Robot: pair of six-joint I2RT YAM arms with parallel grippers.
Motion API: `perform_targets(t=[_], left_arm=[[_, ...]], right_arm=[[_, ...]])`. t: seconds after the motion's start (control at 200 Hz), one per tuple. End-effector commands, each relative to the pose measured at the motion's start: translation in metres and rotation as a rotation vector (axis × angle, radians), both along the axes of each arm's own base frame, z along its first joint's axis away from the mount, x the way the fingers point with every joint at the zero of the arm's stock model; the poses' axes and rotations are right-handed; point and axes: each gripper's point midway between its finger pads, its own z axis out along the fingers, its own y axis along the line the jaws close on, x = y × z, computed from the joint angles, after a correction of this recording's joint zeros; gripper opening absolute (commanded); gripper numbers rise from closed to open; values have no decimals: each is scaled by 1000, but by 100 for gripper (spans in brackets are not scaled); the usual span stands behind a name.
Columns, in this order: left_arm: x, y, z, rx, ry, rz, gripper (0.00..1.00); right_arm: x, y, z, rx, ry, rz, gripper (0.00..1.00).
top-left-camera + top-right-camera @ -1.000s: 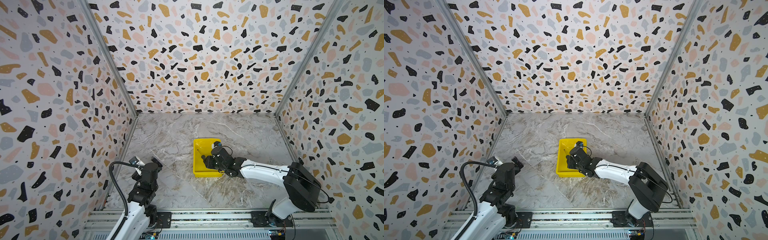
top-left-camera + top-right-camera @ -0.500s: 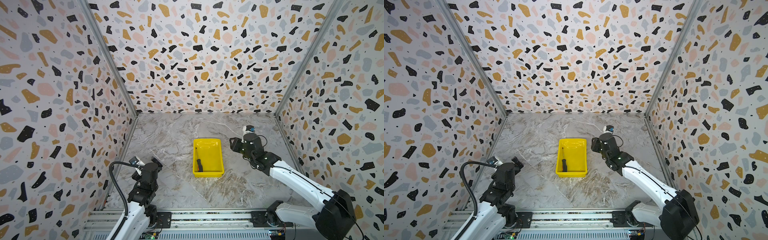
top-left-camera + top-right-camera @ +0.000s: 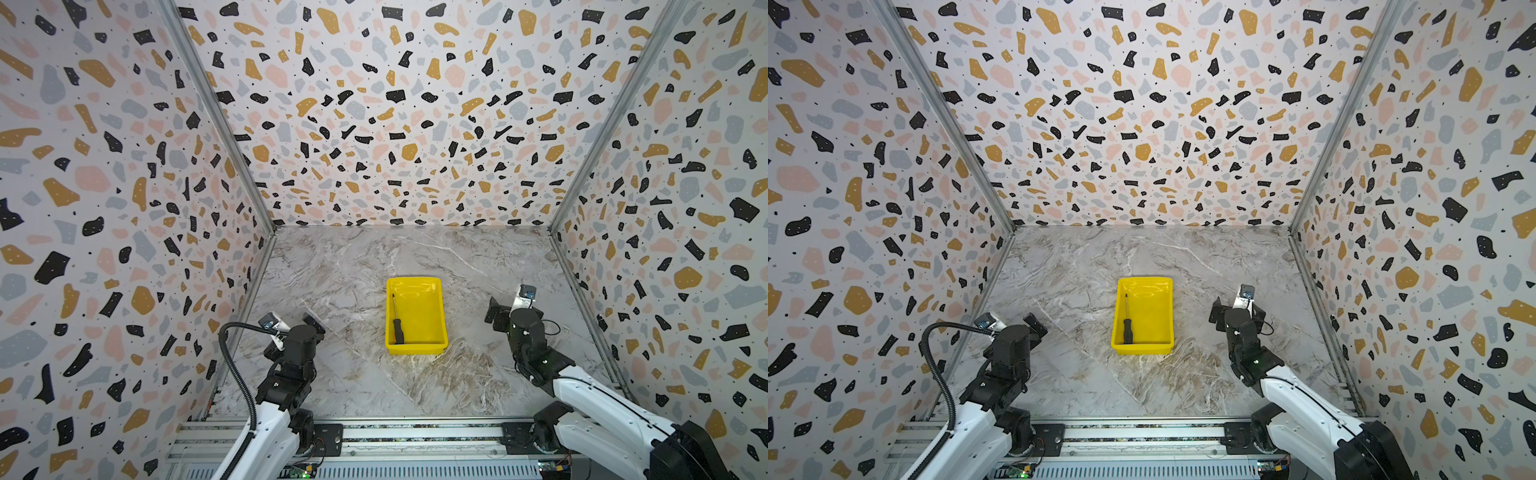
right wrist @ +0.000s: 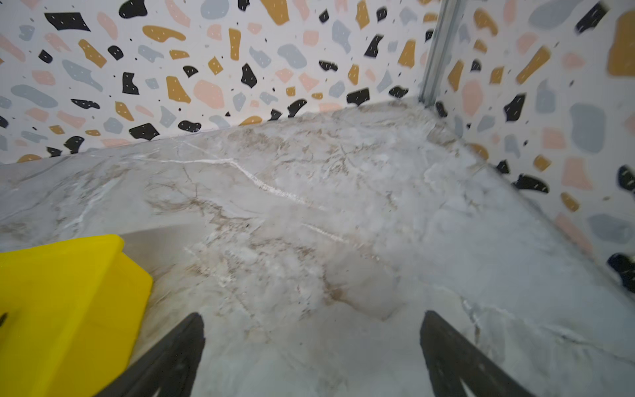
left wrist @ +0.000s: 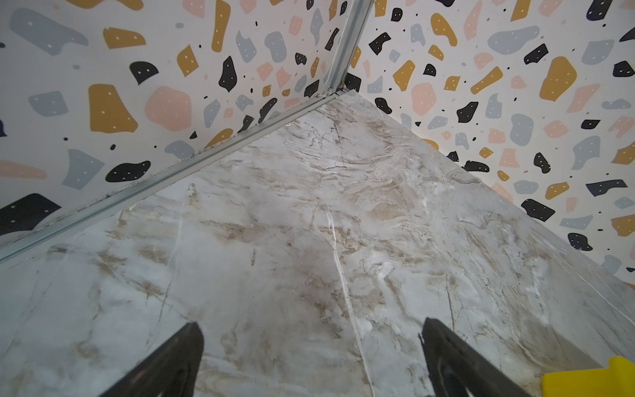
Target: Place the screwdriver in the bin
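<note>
The yellow bin [image 3: 416, 350] [image 3: 1144, 350] stands mid-table in both top views. The screwdriver [image 3: 397, 328] [image 3: 1127, 328] lies flat inside it along its left wall, black handle toward the front and thin shaft pointing to the back. My right gripper [image 3: 513, 311] [image 4: 311, 321] hovers over bare table to the right of the bin, open and empty. One corner of the bin [image 4: 62, 302] shows in the right wrist view. My left gripper [image 3: 296, 332] [image 5: 311, 330] rests at the front left, open and empty, well away from the bin [image 5: 591, 381].
Patterned walls [image 3: 124, 208] close in the marble table [image 3: 353, 270] on three sides. A metal rail [image 3: 374, 436] carrying both arm bases runs along the front edge.
My right gripper opened over the bin and left the screwdriver lying inside. It then drew back to the right of the bin. The left arm stayed still.
</note>
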Motion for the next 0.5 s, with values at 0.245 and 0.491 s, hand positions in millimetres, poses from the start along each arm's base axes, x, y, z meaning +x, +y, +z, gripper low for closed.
perform_targets(t=[0.245,0.491], left_arm=[[2,1,1,6,-13,4,100],[2,1,1,7,-13,6,100]], right_arm=[[5,15,11,-541,-237,219,99],[23,-1,0,-326,-243,155,99]])
